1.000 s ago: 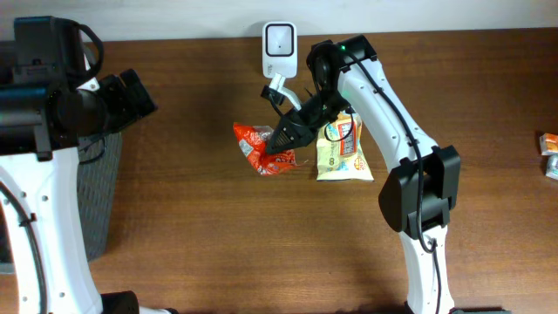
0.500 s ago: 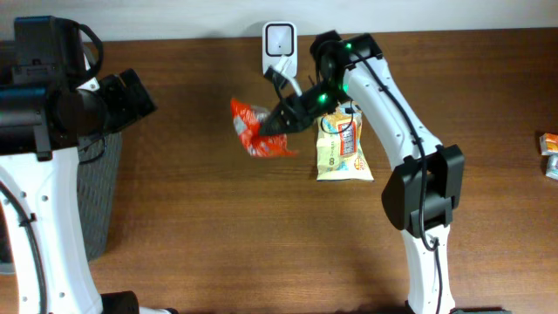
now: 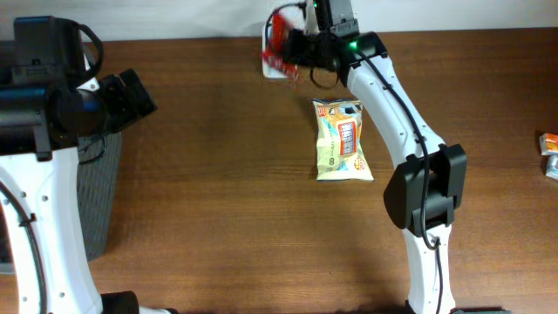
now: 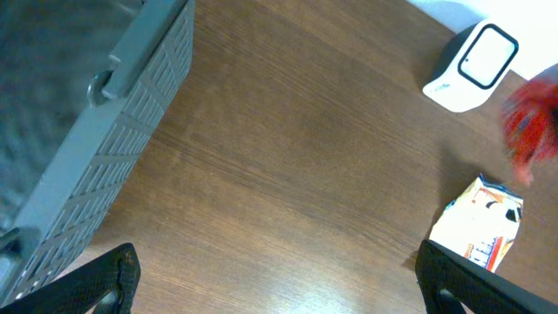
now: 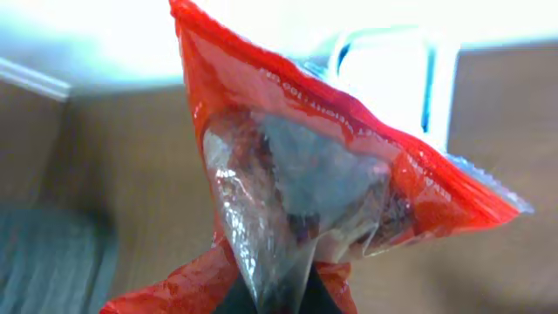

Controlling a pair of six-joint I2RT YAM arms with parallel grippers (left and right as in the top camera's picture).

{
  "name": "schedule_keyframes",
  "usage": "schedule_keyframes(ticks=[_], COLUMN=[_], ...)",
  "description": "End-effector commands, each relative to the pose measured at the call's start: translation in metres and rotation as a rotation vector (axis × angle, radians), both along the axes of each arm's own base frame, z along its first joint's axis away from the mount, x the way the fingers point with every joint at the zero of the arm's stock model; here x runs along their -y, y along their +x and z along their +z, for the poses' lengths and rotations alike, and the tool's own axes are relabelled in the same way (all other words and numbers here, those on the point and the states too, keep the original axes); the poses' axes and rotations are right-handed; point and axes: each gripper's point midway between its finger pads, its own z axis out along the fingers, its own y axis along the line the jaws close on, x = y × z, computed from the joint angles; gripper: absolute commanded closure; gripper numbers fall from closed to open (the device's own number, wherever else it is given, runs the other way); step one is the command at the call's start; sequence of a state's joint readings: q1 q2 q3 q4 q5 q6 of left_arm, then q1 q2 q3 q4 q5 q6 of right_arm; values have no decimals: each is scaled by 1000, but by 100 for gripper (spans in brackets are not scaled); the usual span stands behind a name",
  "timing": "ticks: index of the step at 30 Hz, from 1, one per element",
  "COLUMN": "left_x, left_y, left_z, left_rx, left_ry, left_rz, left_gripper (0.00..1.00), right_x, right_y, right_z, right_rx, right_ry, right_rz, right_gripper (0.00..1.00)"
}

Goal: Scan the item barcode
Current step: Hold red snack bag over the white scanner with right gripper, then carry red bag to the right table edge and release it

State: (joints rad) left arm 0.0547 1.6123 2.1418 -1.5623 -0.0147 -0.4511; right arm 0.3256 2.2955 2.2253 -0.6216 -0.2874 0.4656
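Left wrist, jaws: the left gripper (image 4: 281, 283) is wide apart with nothing in it. Only its two tips show, at the near corners.
Left wrist, layout: grey basket (image 4: 105, 131) on the left, bare brown table (image 4: 288, 157) in the middle, white scanner (image 4: 475, 61) at the far right. The red packet (image 4: 532, 131) is a blur just to the near side of the scanner, up off the wood.
Left wrist, other stuff: a yellow snack bag (image 4: 479, 227) lies flat, nearer than the scanner.
Overhead, who has it: the right gripper (image 3: 301, 48) is clamped on the red packet at the far edge. The packet hangs over the scanner and hides most of it.
Overhead, nearer arm: the right one, easily. The left arm is well apart, out by the basket.
Overhead, room: only the snack bag beside the right arm and a small box (image 3: 549, 144) at the right edge, and neither looks in the way.
Right wrist, jaws: pinched together on the packet's near corner, fingers barely in view.
Right wrist, key relation: the packet's long axis runs straight out from the jaws, and the scanner sits dead ahead behind it, toward the upper right.
Right wrist, barcode: can't tell which face carries it, since this side shows a clear window and crinkly film. My guess is a small wrist turn comes next, and glare off the film could spoil the read.
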Motion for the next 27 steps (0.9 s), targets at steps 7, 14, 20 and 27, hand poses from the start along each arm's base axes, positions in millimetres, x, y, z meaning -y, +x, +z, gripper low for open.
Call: schedule_keyframes(ticks=[7,14,20,27], left_x=[-1,-1,-1,-1], left_y=[0,0,0,0], left_z=[1,1,1,1], left_rx=[3,3,3,3], left_ry=[-4,-4,-4,-4], left_rz=[9,9,9,9], left_gripper=[1,1,1,1], right_x=[18,2,-7,41], right_y=[54,62,62,56], right_z=[16,-37,-20,70], right_rx=[245,200,217,275], right_ry=[-97,-110,-62,-29], right_rz=[-286,-254,-209,-268], right_gripper=[96,96,96,96])
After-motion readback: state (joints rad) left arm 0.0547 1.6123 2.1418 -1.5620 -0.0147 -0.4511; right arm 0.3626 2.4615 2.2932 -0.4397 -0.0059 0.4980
